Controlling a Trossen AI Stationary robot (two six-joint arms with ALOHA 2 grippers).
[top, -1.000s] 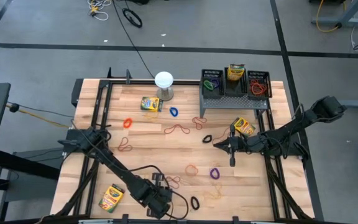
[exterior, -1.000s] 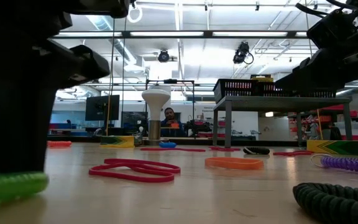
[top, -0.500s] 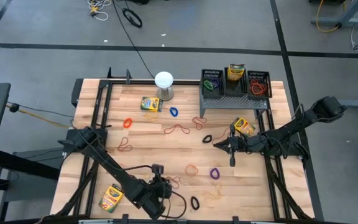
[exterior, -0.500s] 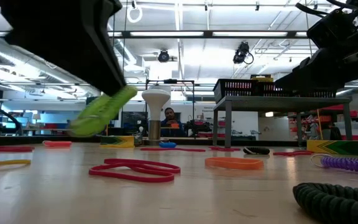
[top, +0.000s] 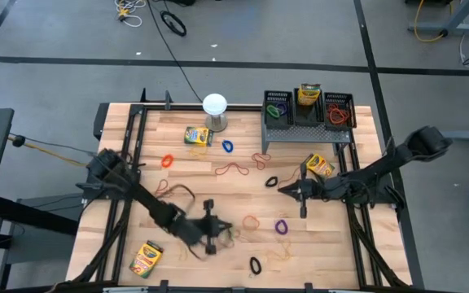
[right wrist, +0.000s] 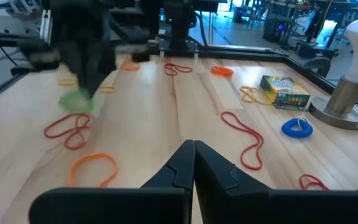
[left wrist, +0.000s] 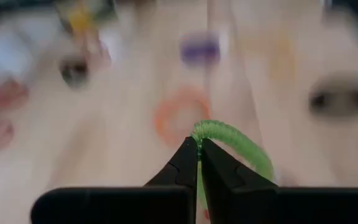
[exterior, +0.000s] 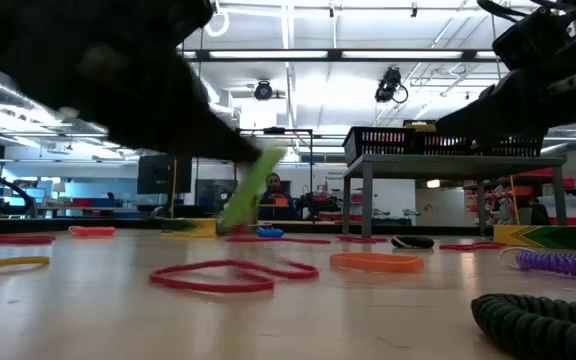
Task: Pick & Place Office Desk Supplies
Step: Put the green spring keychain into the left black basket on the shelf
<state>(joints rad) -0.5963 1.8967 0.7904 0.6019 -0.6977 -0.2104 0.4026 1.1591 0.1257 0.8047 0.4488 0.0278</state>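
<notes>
My left gripper (top: 222, 231) is over the near middle of the table, shut on a green rubber band (left wrist: 235, 140), which also shows in the low view (exterior: 253, 186) and the right wrist view (right wrist: 74, 101). My right gripper (top: 283, 189) hovers shut and empty at the right, next to a crayon box (top: 320, 166). Other crayon boxes lie at the far left (top: 197, 136) and near left (top: 146, 256). Loose bands lie flat on the wood: orange (top: 251, 220), purple (top: 281, 227), red (top: 233, 169), black (top: 255, 265). Black mesh bins (top: 277, 107) stand on the riser. My left gripper pinches the green band's strand at one spot (left wrist: 197, 138) between its two fingertips. The fingers slant slightly downward, coming from the table's left. The loop sticks out beyond the tips and hangs tilted below them (exterior: 240, 205), lifted clear of the table.
A white globe on a short stand (top: 215, 106) is at the far middle. The grey perforated riser (top: 308, 133) carries the bins at the far right; the middle bin holds a crayon box (top: 309, 94). Black frame rails (top: 129, 146) run along the table's sides.
My left gripper has lifted the green band off the table near the front edge and carried it toward the far edge and the right. It has tipped up from pointing steeply down to nearly level. The band now hangs clear. My right arm has kept still.
</notes>
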